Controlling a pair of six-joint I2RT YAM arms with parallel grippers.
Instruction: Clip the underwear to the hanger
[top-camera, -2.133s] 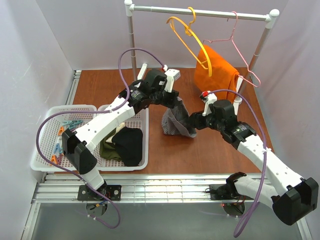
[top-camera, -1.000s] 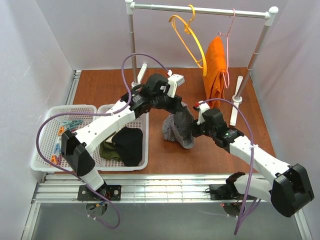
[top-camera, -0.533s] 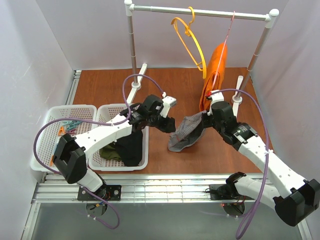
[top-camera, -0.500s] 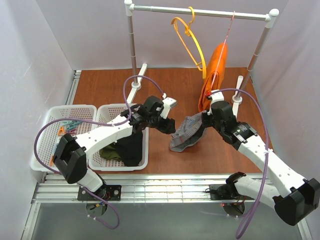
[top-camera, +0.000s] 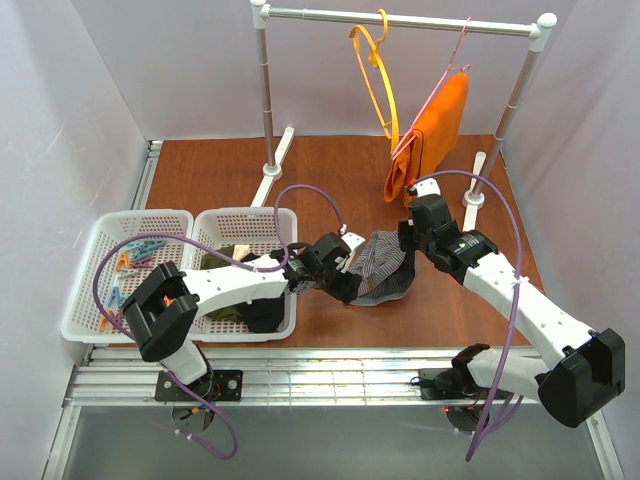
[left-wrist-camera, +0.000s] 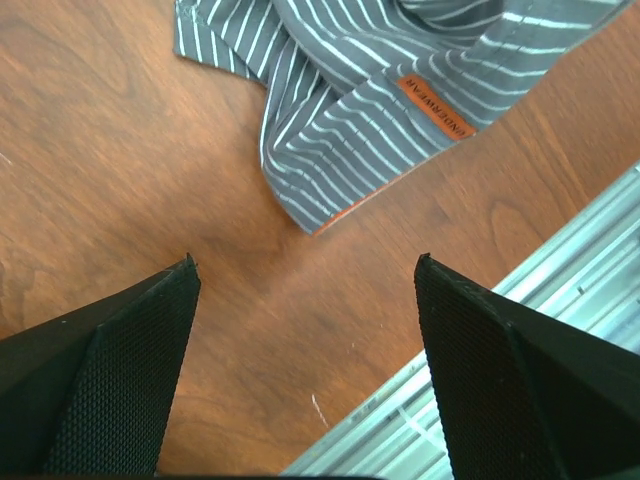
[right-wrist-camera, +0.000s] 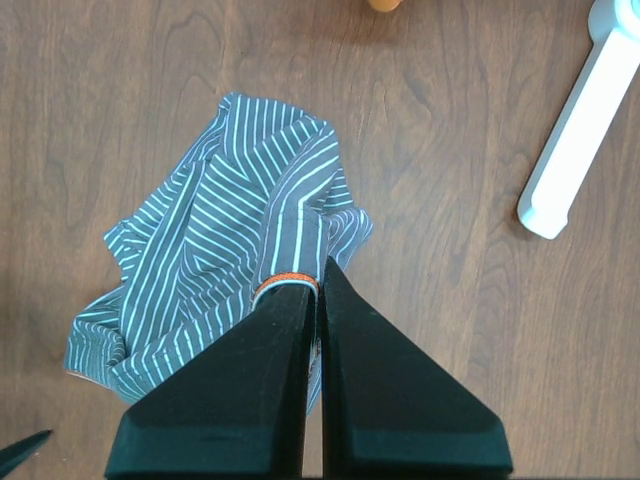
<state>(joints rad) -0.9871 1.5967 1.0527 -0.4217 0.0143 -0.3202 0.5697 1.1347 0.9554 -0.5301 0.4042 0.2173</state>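
Observation:
The grey striped underwear lies bunched on the brown table, its orange tag facing up. My right gripper is shut on a fold of its orange-trimmed edge, and the cloth hangs down from the fingers to the table. My left gripper hovers low just left of the garment, open, with only bare wood between its fingers. The yellow hanger hangs bare on the rail at the back.
A pink wire hanger with orange cloth hangs beside the yellow one. The rack's white feet rest on the table. Two white baskets sit at left: one with clothespins, one with dark clothes. The metal front edge is close.
My left gripper has opened, let go of the underwear and dropped low toward the front edge. The right gripper keeps its hold. The orange cloth has swung on its hanger.

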